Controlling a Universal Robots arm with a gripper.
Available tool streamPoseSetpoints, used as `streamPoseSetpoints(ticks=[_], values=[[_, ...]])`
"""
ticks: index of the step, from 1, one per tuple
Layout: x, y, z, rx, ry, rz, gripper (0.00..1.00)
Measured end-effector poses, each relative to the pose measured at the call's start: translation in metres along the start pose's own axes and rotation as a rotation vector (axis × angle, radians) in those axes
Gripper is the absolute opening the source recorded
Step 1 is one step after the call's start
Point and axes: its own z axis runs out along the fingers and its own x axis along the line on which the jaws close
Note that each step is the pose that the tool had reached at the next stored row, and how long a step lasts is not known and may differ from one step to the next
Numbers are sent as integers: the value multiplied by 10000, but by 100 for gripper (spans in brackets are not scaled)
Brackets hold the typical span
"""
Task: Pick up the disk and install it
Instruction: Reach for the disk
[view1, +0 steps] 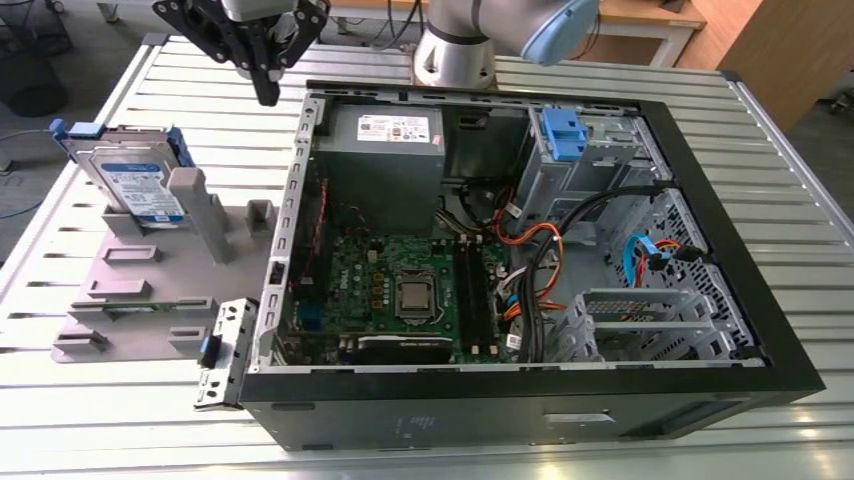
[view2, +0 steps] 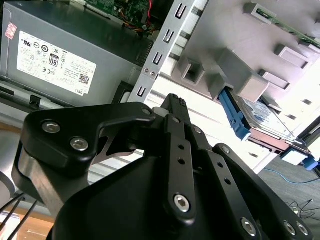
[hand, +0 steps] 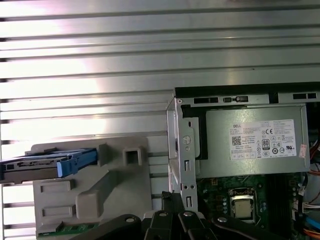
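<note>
Disk (view1: 134, 190) stands on edge in a slot of a grey holder (view1: 147, 290), its white-and-blue label facing outward and its blue rail frame wrapping the top edge; in the first wrist view the disk (hand: 45, 167) shows edge-on, poking out of that same holder. Propped upright like this, its flat faces are probably left free so that it can be pinched from above rather than pried off the table (view1: 200, 100). The holder sits on the slatted table, just beside the open computer case (view1: 747, 250), on the exterior view's left of it. The case lies on its side with the panel off, so the motherboard (view1: 400, 290), the grey power supply (view1: 387, 150) and the metal drive cage with the blue clip (view1: 587, 150) all face upward, likely to give access from above. The hand (view1: 267, 90) hangs over the table near the far corner of the case, well apart from the disk, fingers pointing down, closed together and gripping nothing. Nothing of the task looks done yet.
</note>
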Motion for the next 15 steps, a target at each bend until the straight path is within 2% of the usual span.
streamPoseSetpoints(ticks=[9, 15], values=[[31, -2, 0, 0, 0, 0, 11], [101, -7, -2, 0, 0, 0, 11]])
